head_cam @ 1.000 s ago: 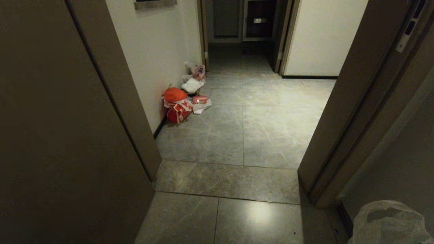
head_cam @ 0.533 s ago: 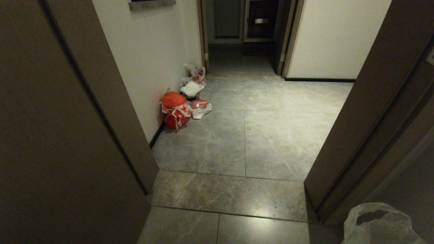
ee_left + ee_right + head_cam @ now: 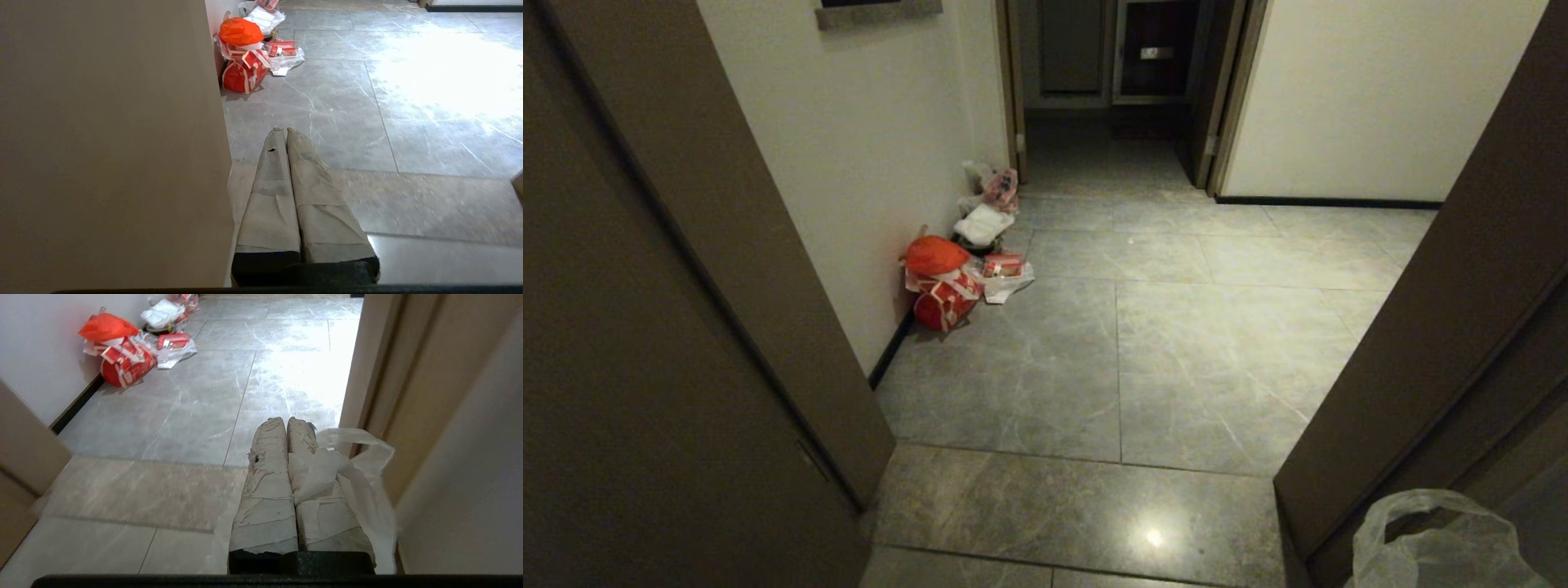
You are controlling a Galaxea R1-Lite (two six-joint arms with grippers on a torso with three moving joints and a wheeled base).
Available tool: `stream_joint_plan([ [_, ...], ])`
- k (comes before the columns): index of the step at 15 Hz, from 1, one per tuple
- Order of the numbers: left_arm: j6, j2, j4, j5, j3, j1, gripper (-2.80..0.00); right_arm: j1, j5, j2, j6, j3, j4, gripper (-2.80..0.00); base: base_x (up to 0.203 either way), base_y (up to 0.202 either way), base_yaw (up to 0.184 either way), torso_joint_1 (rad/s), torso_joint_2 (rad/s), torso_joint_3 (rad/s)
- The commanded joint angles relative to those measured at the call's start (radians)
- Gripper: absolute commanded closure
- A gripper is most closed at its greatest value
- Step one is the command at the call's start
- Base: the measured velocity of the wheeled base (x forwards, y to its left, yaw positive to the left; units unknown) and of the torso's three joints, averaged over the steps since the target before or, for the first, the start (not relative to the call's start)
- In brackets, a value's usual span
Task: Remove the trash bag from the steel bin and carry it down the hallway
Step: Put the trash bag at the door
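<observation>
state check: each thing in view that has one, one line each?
right gripper: shut on the trash bag's plastic
trash bag: out of any bin, draped beside the right gripper's fingers, crinkled
left gripper: shut, holds nothing
orange-red bag: tied shut, on the pile by the left wall
red-and-white bag: on the floor under the orange-red bag
doorway: open onto the hallway tiles

A: What is getting lost at the edges?

B: In the head view the trash bag (image 3: 1441,543) is running off the bottom right corner, so only its top loop is showing. In the right wrist view it is trailing behind the right hand (image 3: 286,424), hiding how the plastic is being pinched.

A: And the pile by the wall?

B: The far bags (image 3: 990,189) are appearing too small to read, and the doorway (image 3: 1119,49) beyond is getting cropped.
</observation>
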Motion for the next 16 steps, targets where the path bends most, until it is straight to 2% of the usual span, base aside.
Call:
stream_joint_plan([
  [1,-0.001,0.000,0.000,0.000,0.002,0.000,0.00,0.000,-0.001,0.000,0.000,0.003,0.000,0.00,0.191,0.000,-0.002,0.001,0.01,0.002],
  [16,-0.001,0.000,0.000,0.000,0.000,0.001,0.00,0.000,-0.001,0.000,0.000,0.003,0.000,0.00,0.193,0.000,0.001,0.004,0.00,0.003],
])
